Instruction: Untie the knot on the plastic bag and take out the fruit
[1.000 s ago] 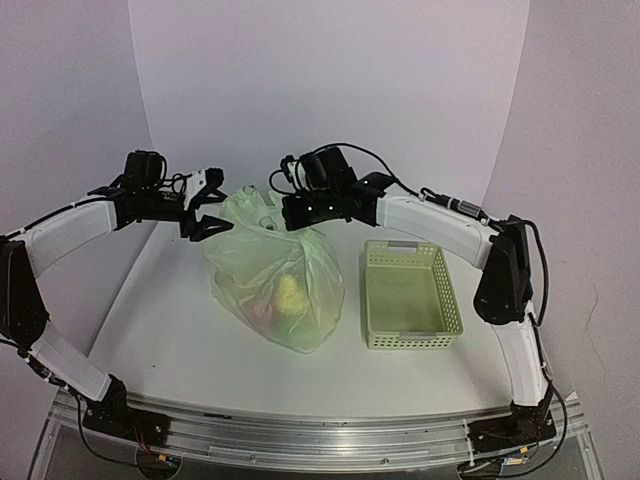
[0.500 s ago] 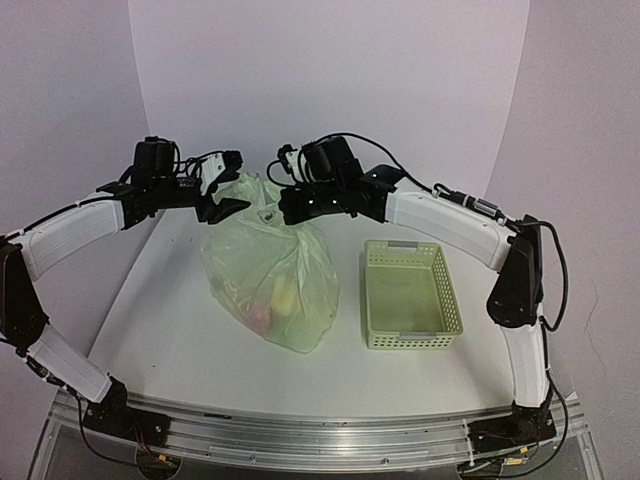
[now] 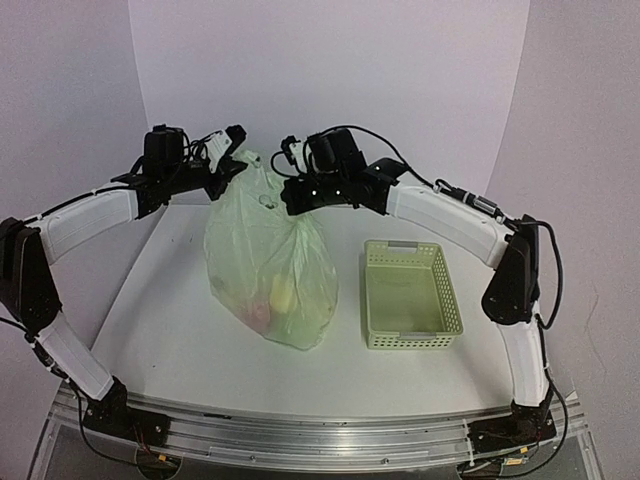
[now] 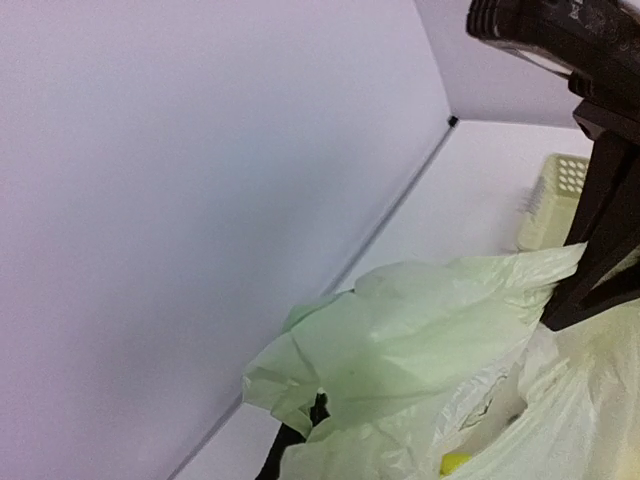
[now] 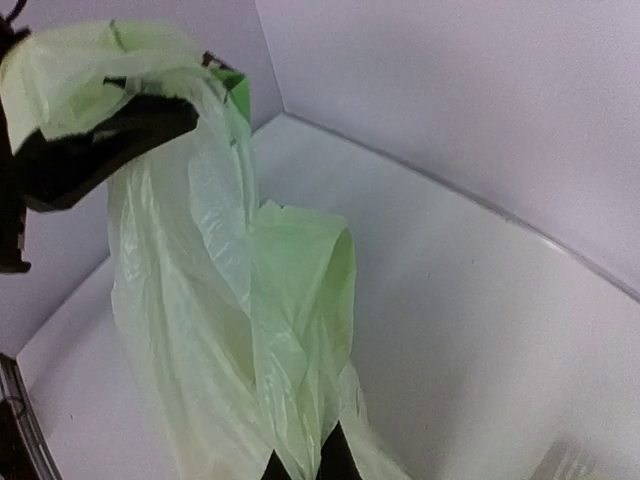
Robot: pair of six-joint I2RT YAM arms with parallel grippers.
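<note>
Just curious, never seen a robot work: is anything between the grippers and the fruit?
Yes, the plastic bag itself. The fruit lies at its bottom behind the thin film, while the left gripper and right gripper pinch its top, well above.

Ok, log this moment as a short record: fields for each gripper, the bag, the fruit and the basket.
left gripper: shut on the top left of the plastic bag, held high
right gripper: shut on the bag's top right, lower than the left
plastic bag: stretched between both grips, bottom apparently resting on the table
fruit: inside the bag, yellow and reddish shapes showing through
basket: right of the bag, apart from it, no fruit in it
</note>
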